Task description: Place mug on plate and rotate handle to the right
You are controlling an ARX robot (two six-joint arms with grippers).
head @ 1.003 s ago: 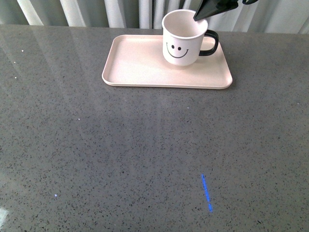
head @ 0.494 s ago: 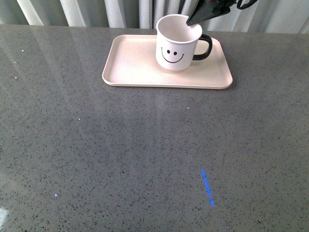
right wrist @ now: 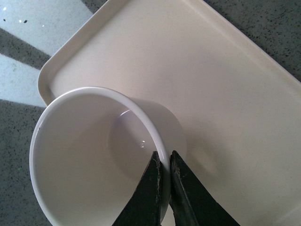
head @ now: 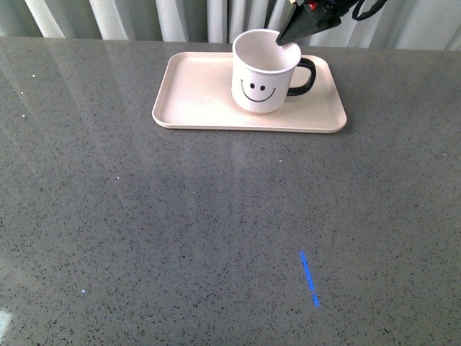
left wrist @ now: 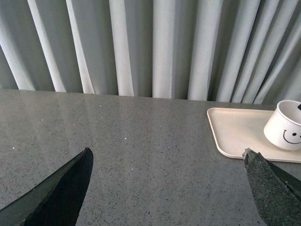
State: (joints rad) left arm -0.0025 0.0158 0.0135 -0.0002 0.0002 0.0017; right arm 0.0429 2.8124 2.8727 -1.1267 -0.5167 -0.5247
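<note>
The right arm's jaws, nearly shut on just the thin rim of the mug (head: 265, 72), could slip and tip it on the plate (head: 194, 94), swinging the handle (head: 303, 75) off rightward.

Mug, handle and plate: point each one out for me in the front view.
mug (head: 261, 90): front view, on its white front wall at the smiley face.
handle (head: 312, 78): front view, on the outer curve of the black loop.
plate (head: 198, 94): front view, on its bare floor left of the mug.

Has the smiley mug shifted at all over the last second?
Yes. Against the unmoved tray, the mug has slid slightly left and toward the tray's near edge, pinched by the right gripper.
</note>
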